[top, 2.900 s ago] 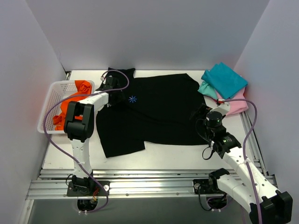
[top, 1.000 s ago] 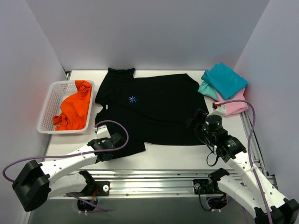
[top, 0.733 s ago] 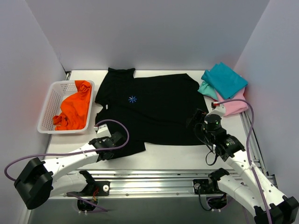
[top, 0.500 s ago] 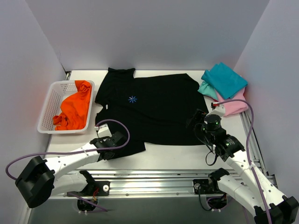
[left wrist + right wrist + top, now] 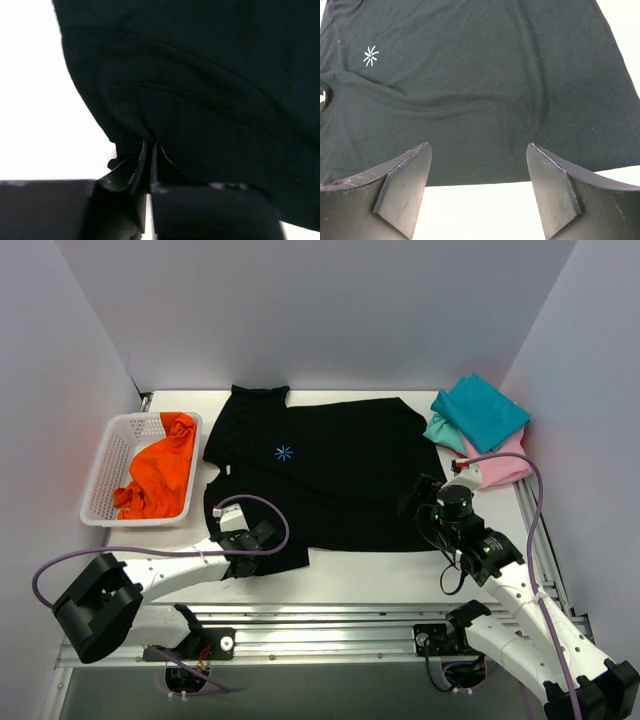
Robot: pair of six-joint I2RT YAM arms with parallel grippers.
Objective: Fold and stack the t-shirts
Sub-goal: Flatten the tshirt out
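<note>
Shirts: four colours show. One black t-shirt point(image 5: 330, 470), one orange t-shirt point(image 5: 160, 475), one teal t-shirt point(image 5: 482, 410) and one pink t-shirt point(image 5: 505, 465).
Black t-shirt: spread flat across the middle of the table point(image 5: 360, 575), with a small light-blue starburst point(image 5: 284, 452) left of centre.
Folded pile: at upper right the teal t-shirt lies on the pink one. A paler green edge shows between them, and it cannot be told whether that is a separate shirt.
Containers: one white mesh basket point(image 5: 100, 470) at the left edge. It holds only the orange t-shirt, bunched up.
Left gripper point(image 5: 265, 535): pinched tight on the black t-shirt's lower-left hem, the cloth puckering at the fingertips.
Right gripper point(image 5: 420, 495): jaws spread wide, holding nothing, over the black t-shirt's right edge.
</note>
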